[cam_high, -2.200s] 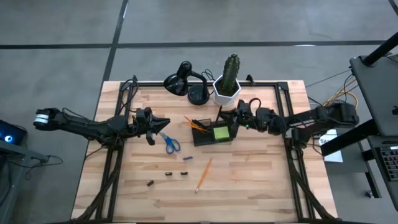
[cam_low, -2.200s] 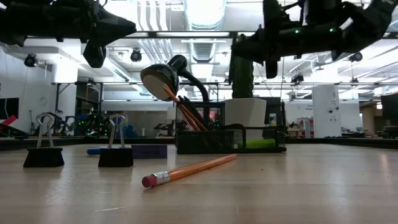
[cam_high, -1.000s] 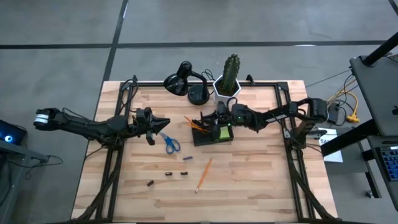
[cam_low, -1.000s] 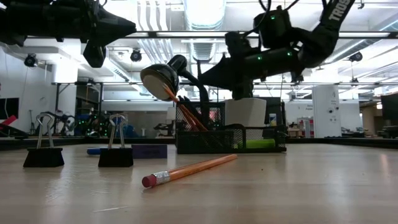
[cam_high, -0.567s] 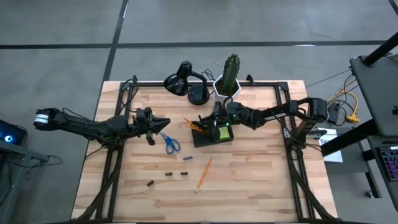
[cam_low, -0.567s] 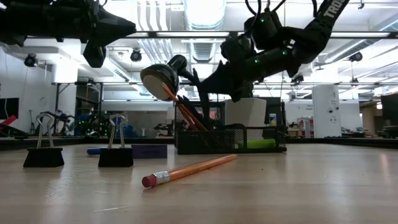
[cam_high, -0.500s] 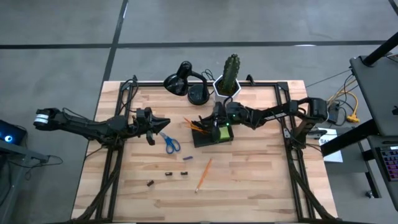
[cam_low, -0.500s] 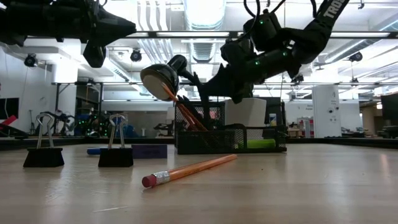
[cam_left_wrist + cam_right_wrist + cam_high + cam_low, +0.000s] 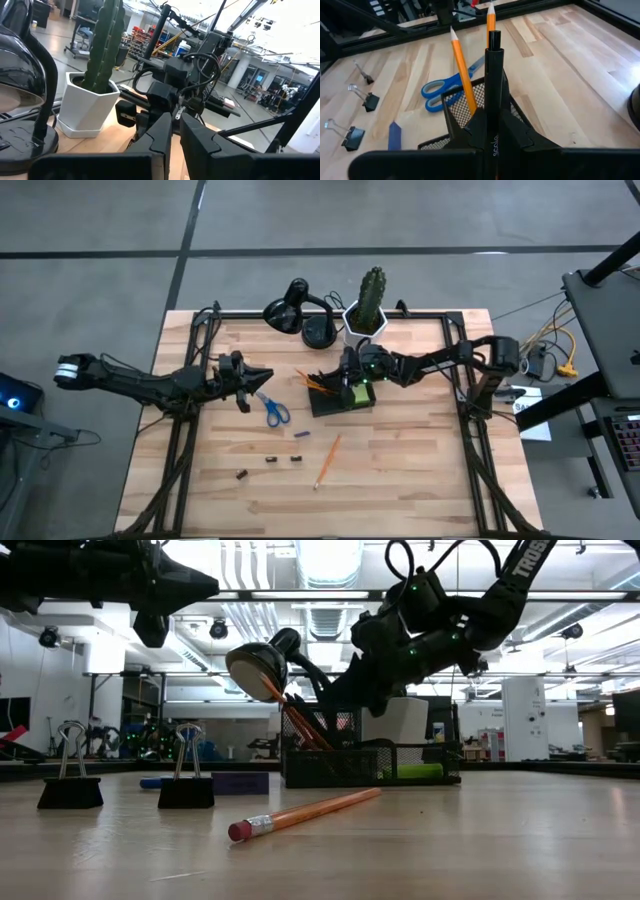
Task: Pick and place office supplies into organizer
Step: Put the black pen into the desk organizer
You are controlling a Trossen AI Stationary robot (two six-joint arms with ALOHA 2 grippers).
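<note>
The organizer [image 9: 330,408] is a black mesh tray near the table's middle. A lime-green sticky pad [image 9: 356,393] lies in it, and orange pencils [image 9: 312,378] lean in its cup. My right gripper [image 9: 493,37] is shut and slants down over that cup; a pencil tip [image 9: 491,17] shows just past its fingertips. Another pencil [image 9: 328,460], blue-handled scissors [image 9: 275,410], a small purple block [image 9: 300,435] and binder clips [image 9: 270,459] lie on the wood. My left gripper [image 9: 262,377] hangs shut above the table, left of the scissors. My right gripper comes at the mesh cup's rim [image 9: 465,107] from the table's right, slanting down. Its shut fingers hide the spot. Whether they touch the mesh or the pencil behind them, I cannot tell.
A black desk lamp [image 9: 300,310] and a cactus in a white pot [image 9: 368,315] stand close behind the organizer at the far edge. Black frame rails run along the table's sides. Bare wood lies to the near right.
My right gripper has tipped its fingers downward and sunk a good way toward the pencil cup, staying shut. Nothing on the table has moved.
</note>
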